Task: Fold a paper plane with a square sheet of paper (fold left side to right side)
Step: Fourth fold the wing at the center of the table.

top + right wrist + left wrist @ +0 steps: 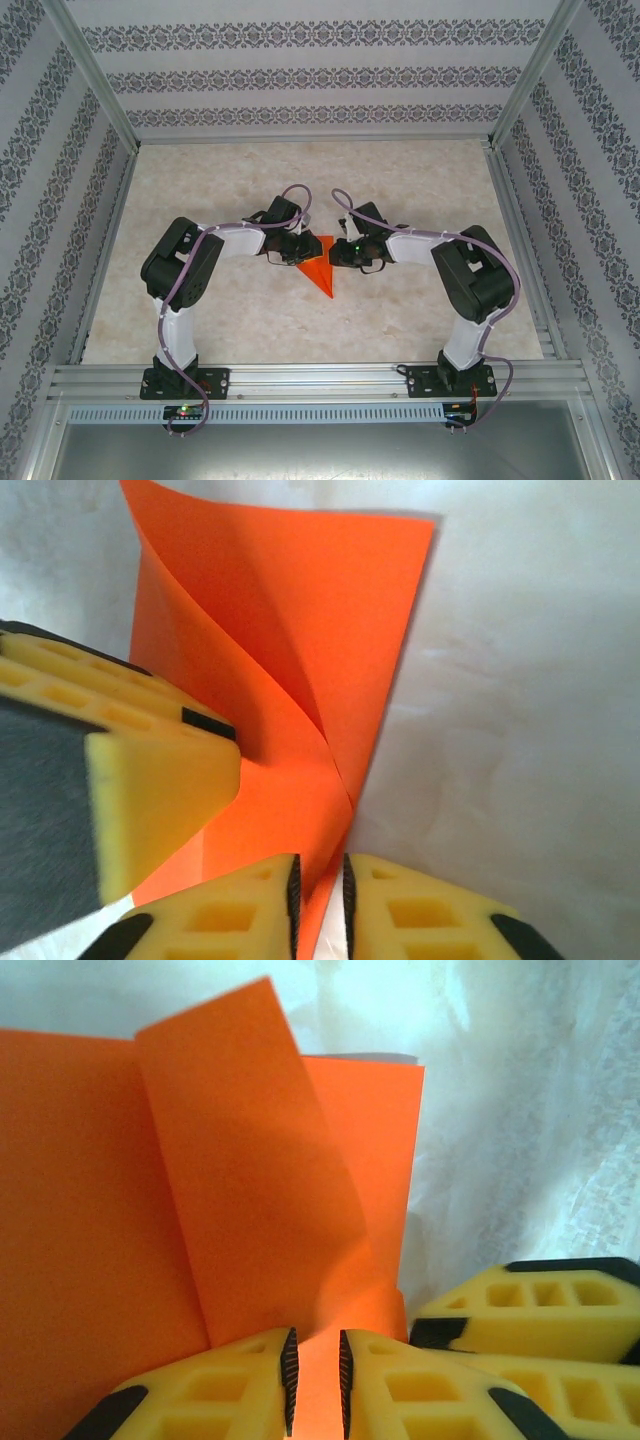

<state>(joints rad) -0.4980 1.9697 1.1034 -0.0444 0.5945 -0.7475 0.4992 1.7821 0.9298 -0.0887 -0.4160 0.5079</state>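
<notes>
Closest to the lens in the left wrist view, the left pincer [316, 1350] has its ribbed pads a narrow slot apart. The orange sheet [230, 1190] shows in the slot, but I cannot tell whether the pads pinch it. This view also shows a long flap of the sheet curling up from the fingertips, with the right pincer's fingers [530, 1295] just beside on the right.

The right wrist view gives the other side. The right pincer [320, 870], also a narrow slot apart, sits at the sheet's edge. Half the slot is orange and half pale counter [520, 730], so I cannot tell if it grips. A left finger [150, 770] lies over the sheet there.

From above, the sheet [320, 272] lies mid-counter as a pointed wedge between both pincers, its tip toward the arm bases.
</notes>
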